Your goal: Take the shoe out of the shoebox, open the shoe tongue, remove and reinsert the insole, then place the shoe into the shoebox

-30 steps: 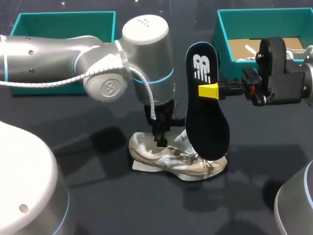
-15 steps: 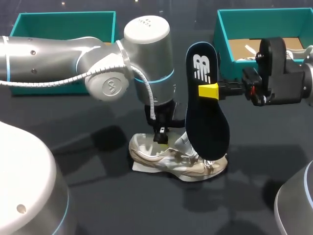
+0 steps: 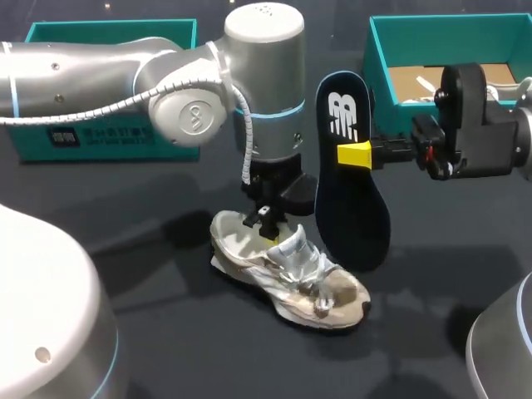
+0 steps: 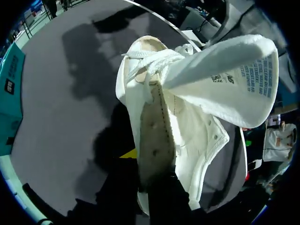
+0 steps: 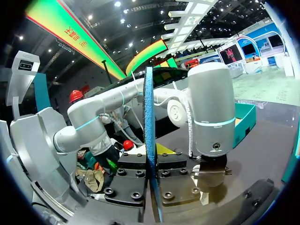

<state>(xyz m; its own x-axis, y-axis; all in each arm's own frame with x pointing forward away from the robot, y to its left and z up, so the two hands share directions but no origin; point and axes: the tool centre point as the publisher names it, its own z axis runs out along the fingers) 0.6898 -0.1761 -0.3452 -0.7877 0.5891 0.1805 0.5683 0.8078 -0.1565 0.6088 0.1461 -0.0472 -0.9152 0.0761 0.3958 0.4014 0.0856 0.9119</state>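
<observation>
White and grey, the shoe [image 3: 287, 270] is sitting lower centre on the dark table [image 3: 166, 332], with the left gripper [image 3: 262, 218] pinching the side of its collar. The right gripper [image 3: 356, 154] is clamping the navy insole [image 3: 353, 199] upright at centre, and the teal shoebox [image 3: 378, 50] is standing upper right.

Dark table [image 3: 191, 349], three things down on it!
Pale shoe [image 3: 287, 274] lies mid-table; behind it to the left a teal box [image 3: 100, 140], behind it to the right the teal shoebox [image 3: 449, 41].

Light: overhead, moderate, even across the table [image 3: 166, 349].
Shadows: soft, dark, beside the shoe [image 3: 287, 270].
Glare: sheen on left arm [image 3: 91, 79] casing.
</observation>
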